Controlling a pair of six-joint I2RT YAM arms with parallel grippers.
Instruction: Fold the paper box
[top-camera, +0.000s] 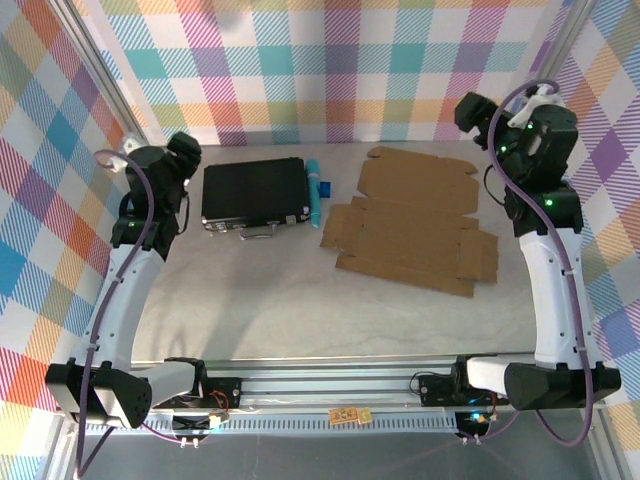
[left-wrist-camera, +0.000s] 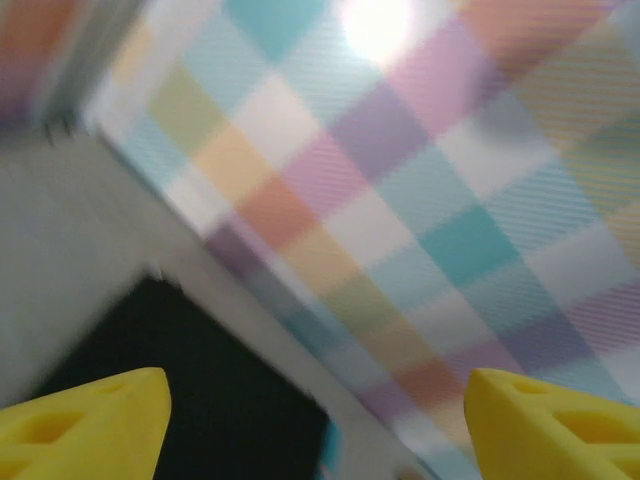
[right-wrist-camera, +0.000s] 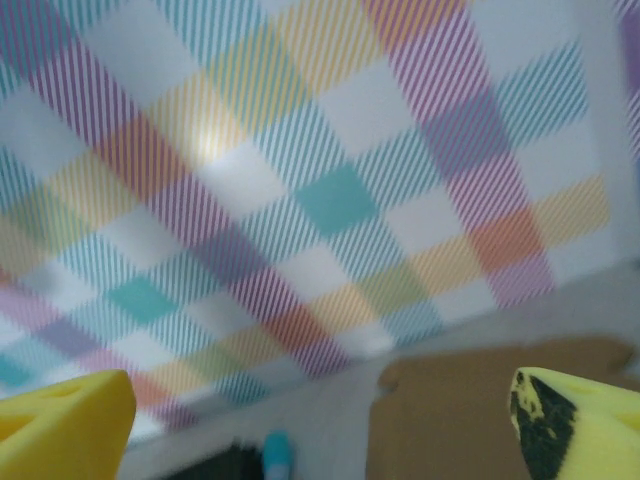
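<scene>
Both pairs of jaws stand spread wide with nothing between them. On the left gripper (left-wrist-camera: 318, 385), the two yellow fingers (left-wrist-camera: 90, 420) sit at the bottom corners of the left wrist view, with only blurred background in the gap. The right gripper (right-wrist-camera: 320, 390) is parted the same way, its yellow fingers (right-wrist-camera: 60, 425) far apart and one tip smudged dark.

Below the left fingers is the blurred corner of a black rectangular case (left-wrist-camera: 190, 400), with the pastel plaid wall (left-wrist-camera: 420, 200) behind it. The right wrist view shows the far edge of a flat, unfolded sheet of plain brown corrugated cardboard, the paper box (right-wrist-camera: 470, 420), and the tip of a teal tube (right-wrist-camera: 277, 450) to its left.

From above, the left gripper (top-camera: 183, 150) is raised at the far left, just beside the left end of the black rectangular case (top-camera: 255, 195). The right gripper (top-camera: 470, 108) is held high at the far right, close to the plaid wall (top-camera: 330, 70) and beyond the sheet's far right corner. Neither touches anything.

The paper box (top-camera: 415, 220) lies flat on the right half of the grey table (top-camera: 300, 300), its die-cut flaps spread out. The teal tube (top-camera: 316, 190) lies between it and the case, just beside the case's right edge.
</scene>
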